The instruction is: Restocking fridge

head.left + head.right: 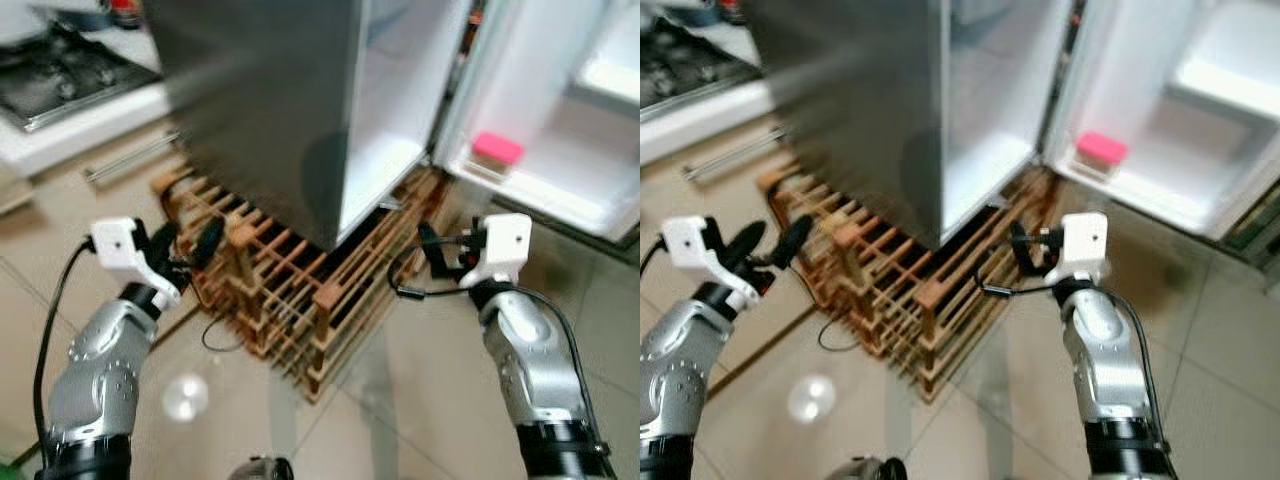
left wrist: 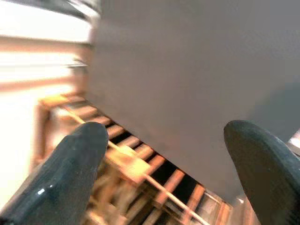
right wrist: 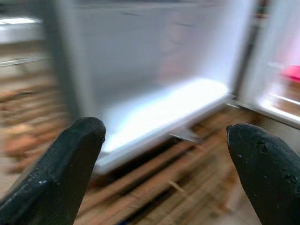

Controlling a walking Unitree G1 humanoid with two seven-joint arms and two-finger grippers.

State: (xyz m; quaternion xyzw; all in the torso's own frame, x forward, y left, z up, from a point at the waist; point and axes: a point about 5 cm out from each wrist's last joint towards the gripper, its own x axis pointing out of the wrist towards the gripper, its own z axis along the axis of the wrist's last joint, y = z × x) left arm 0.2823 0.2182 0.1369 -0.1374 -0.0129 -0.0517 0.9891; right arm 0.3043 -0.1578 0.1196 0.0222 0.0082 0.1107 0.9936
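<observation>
Both grippers are up in front of the robot and hold nothing. Left gripper (image 1: 190, 245) has its two black fingers spread wide, with only air between them. It hovers near the corner of the fridge (image 1: 260, 120), above the wooden rack (image 1: 290, 290) that the fridge stands on. Right gripper (image 1: 432, 255) is spread wide too, as its wrist view shows, and it hovers low, in front of the fridge's bottom edge and the open door (image 1: 560, 130).

The fridge is open. White light shines out from inside. On the door shelf sits a pink box (image 1: 497, 148). It is up and to the right of the right gripper, well apart from it, and nothing touches it.

How far along is the job? I think it is near the start or between turns. The door is already open, so that part is done. But neither gripper has any food or drink to put in, and I can't see anything waiting nearby to be loaded. So most of the job looks left to do: get a thing, carry it over, set it inside, and shut the door.

The pictures are blurry. A stove (image 1: 60, 70) sits off to the left.
</observation>
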